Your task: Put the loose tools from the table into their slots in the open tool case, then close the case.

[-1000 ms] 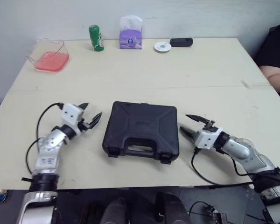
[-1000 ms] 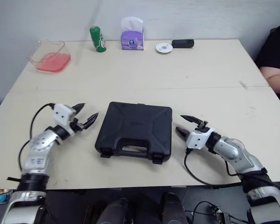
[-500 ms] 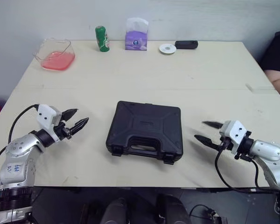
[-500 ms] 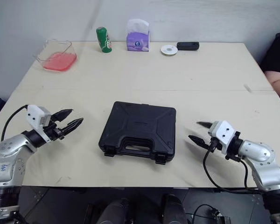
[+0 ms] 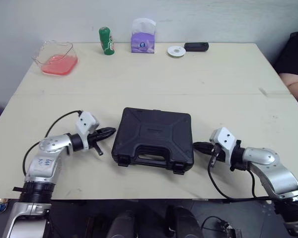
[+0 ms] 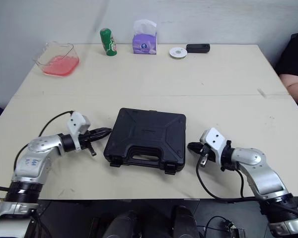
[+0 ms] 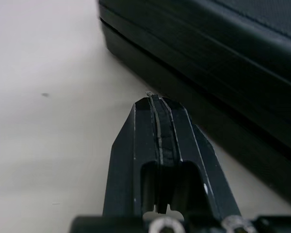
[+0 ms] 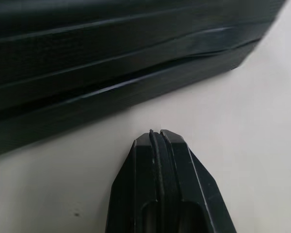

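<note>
Jaws pressed together on both arms: the left gripper (image 5: 108,132) points at the left side of the closed black tool case (image 5: 154,134), the right gripper (image 5: 197,146) at its right side, each just beside it, near the front edge of the table (image 5: 198,74).

The case (image 5: 154,139) lies shut in the middle of the table (image 5: 213,74) and blocks the straight way between the two grippers. The left gripper (image 5: 112,131), fingers pressed together, points at the case's left side from just beside it. The right gripper (image 5: 195,146), fingers also together, sits just beside the right side. Bare table lies open behind the case and out to both side edges. Along the far edge stand a bowl (image 5: 55,57), a can (image 5: 105,40), a tissue box (image 5: 141,35), a disc (image 5: 176,50) and a black device (image 5: 195,46), all well apart from the case. A person's arm (image 5: 295,82) borders the table's right edge.
</note>
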You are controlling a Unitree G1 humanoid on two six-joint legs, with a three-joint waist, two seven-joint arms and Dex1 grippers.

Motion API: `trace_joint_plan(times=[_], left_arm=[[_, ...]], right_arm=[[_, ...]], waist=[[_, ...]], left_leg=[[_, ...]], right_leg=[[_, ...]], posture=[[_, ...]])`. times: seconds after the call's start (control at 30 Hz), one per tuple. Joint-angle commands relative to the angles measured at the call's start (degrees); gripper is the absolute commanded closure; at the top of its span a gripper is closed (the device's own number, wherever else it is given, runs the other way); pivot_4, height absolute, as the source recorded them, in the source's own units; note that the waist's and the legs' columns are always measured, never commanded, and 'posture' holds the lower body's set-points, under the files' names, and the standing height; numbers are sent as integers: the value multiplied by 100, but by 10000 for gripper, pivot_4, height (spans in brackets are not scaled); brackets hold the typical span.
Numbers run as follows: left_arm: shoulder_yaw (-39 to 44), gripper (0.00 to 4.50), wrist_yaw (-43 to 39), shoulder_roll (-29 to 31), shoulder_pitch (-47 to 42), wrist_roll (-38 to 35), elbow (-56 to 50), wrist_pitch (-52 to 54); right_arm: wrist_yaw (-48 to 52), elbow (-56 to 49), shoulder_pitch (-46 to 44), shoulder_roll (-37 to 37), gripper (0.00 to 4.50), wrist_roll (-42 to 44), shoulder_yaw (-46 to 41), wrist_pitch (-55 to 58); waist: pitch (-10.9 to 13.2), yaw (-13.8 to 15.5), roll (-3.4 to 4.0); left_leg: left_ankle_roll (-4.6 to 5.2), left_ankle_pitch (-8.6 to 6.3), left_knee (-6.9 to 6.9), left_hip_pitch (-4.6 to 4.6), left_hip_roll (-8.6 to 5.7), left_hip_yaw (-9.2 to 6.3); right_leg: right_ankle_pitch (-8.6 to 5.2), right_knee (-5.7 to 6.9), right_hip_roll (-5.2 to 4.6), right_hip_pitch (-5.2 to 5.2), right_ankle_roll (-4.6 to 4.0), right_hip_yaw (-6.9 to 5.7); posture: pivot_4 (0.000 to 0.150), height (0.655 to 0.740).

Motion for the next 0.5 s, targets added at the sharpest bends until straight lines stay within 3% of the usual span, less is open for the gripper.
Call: trace_joint_plan(times=[0.03,0.23,0.5], left_arm=[[31,44606,-35,-47,27,-7,-244,-11],[181,44606,-360,-123,684,-343,-880,-164],[360,44606,-187,-274,1439,-441,-1615,-76]], right_arm=[[51,-72,-249,137,45000,-90,-6,163],[349,586,-1081,481,45000,-303,140,141],[696,2004,-2198,861,45000,-767,224,-214]], waist=[[0,0,0],[2,-15,2],[3,-35,4]], left_leg=[[0,0,0,0,1,0],[-3,-2,-2,-4,6,1],[-4,-2,-2,-1,10,2]], right_leg=[[0,1,0,0,0,1],[0,-7,-2,-4,-1,2],[0,-5,-16,-4,-1,6]], posture=[[1500,7400],[1500,7400],[1500,7400]])
